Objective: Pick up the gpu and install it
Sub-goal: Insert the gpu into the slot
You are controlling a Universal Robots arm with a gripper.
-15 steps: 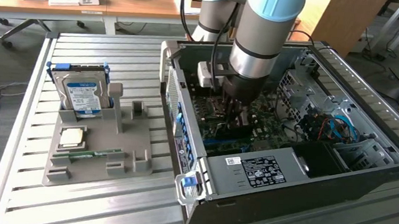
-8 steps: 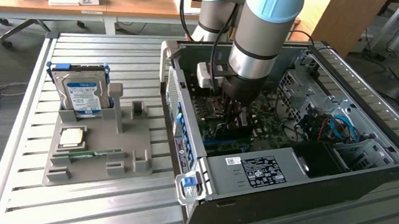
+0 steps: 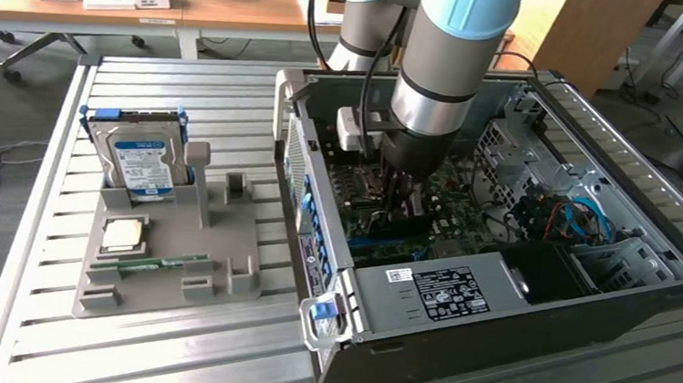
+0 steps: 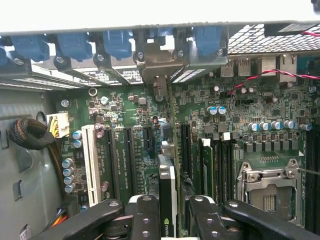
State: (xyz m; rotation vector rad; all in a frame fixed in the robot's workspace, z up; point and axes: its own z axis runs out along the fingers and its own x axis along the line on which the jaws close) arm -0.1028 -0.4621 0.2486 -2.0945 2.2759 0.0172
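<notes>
Inside the open computer case [image 3: 626, 296], my gripper [image 3: 401, 180] reaches down over the motherboard [image 3: 467, 222]. It is shut on the gpu [image 4: 168, 192], which the wrist view shows edge-on as a thin green and black card standing between the two black fingers [image 4: 145, 215]. The card runs along the black expansion slots [image 4: 131, 160] toward the case's rear wall. Its silver bracket [image 4: 159, 62] sits at that wall among the blue slot clips. Whether the card's lower edge is down in a slot cannot be told. In the exterior view the gpu [image 3: 396, 212] is a dark shape under the gripper.
A grey holder tray [image 3: 234, 238] at the exterior view's left carries a hard drive [image 3: 136, 159], a CPU chip [image 3: 122, 234] and a RAM stick [image 3: 156, 264]. Within the case are the power supply [image 3: 456, 292], a CPU socket [image 4: 267, 187], a white slot [image 4: 91, 160] and cables [image 4: 30, 135].
</notes>
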